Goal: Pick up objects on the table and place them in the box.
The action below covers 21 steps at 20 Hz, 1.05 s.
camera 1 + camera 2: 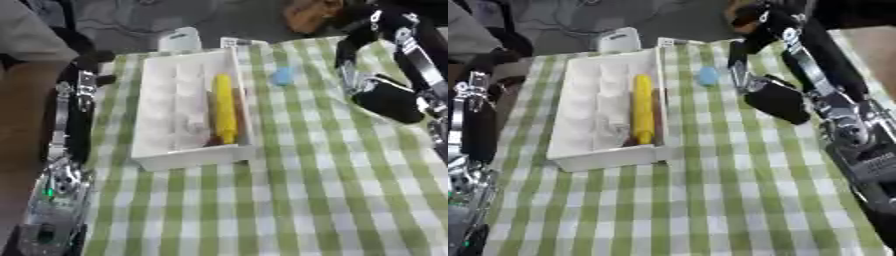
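A white box [150,150] stands left of centre on the green checked cloth. Inside it, along the right wall, lies a long yellow object [225,107] with something brownish beside it. A small blue object [708,76] rests on the cloth just right of the box's far end. My right hand [776,102] hovers to the right of the blue object, with its fingers [738,75] stretched toward it and nothing held. My left hand [85,75] is at the left edge beside the box, too dark to read.
A pale rounded container [181,39] stands just beyond the box's far end. My left arm [61,165] runs along the table's left edge. The checked cloth [289,210] covers almost all of the visible table top.
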{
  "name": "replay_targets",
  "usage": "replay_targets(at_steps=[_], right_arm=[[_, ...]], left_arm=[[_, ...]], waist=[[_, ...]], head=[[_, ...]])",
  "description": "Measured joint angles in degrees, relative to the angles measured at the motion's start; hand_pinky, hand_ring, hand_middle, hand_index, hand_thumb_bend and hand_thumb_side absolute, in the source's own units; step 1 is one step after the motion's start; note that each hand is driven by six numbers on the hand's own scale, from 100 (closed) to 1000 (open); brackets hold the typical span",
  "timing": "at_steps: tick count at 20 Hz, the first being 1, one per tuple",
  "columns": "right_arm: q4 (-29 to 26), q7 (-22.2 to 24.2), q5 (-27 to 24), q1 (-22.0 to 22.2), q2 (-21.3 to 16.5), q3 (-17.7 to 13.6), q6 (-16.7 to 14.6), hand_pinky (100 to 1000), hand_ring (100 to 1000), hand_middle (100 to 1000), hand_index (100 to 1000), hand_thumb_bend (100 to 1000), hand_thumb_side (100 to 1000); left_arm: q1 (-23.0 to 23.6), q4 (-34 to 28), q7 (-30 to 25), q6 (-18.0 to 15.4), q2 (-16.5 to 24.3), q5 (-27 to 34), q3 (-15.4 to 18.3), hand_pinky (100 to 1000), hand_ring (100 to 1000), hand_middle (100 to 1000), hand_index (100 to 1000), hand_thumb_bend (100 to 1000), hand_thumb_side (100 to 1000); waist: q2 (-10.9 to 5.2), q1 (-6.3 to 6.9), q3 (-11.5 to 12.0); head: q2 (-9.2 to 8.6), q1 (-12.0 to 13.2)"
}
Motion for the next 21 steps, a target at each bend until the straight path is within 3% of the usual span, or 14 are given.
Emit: replay_targets(at_steps=[10,21], right_arm=[[-0.02,-2.15,-2.25,2.25,0.85,-1.58,-2.12,603,602,685,839,100,504],[-0.02,-2.53,-3.15,2.95,0.85,-2.04,-1.95,595,585,657,826,100,501]], left_arm=[[-0.53,0.54,0.32,-0.43,0.4,-0.62,0.44,757,1000,698,783,154,947],[-0.41,0.3,0.8,-2.05,0.51,-0.06,0.44,741,1000,673,770,152,935]], waist=[[0.0,0.26,-1.86],[0.0,0.26,-1.92]], head=[[-0.02,0.57],[-0.53,-0.51]])
